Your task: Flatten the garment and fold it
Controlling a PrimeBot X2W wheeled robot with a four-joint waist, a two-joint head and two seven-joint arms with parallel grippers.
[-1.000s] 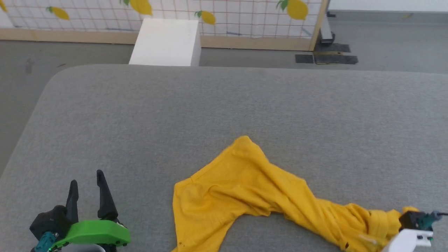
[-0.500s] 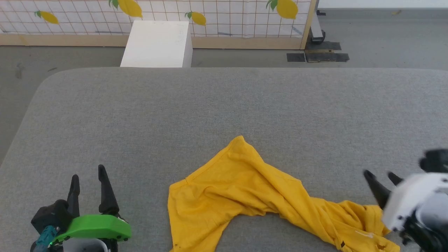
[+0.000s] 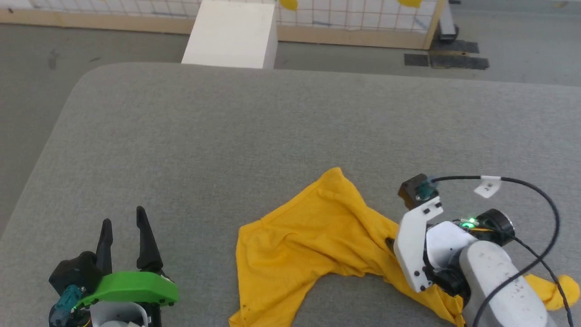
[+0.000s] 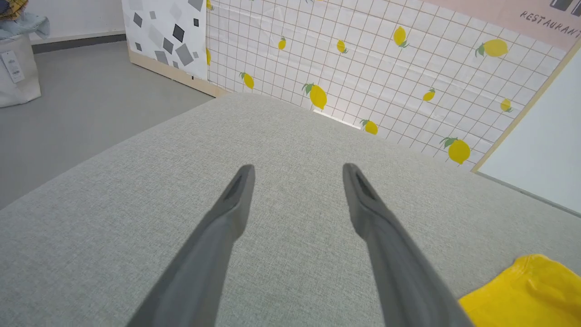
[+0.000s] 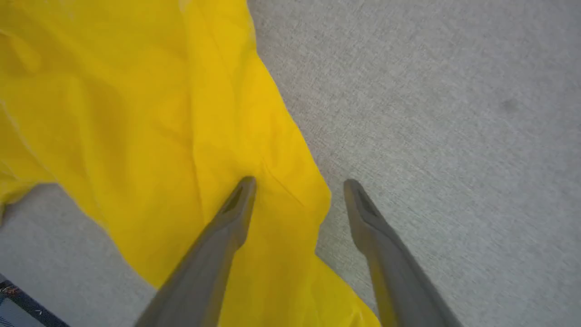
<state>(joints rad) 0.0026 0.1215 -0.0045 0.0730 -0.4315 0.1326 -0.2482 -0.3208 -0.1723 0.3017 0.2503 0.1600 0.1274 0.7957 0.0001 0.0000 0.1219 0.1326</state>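
Head view: grey padded surface (image 3: 272, 127) carries the garment (image 3: 308, 240), crumpled and twisted, well right of the left gripper (image 3: 124, 217), fingers spread and empty. The right gripper (image 5: 299, 184), also spread, straddles a garment edge: one finger over cloth, one over bare surface. Risk: closing here pinches bunched layers; pulling then tightens the twist instead of flattening.

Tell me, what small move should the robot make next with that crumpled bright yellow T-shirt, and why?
Probably lower the open right gripper and close it on the bright yellow T-shirt: the fingers straddle the cloth's edge, one over cloth, one over the grey padded surface, and the shirt lies bunched, needing spreading.
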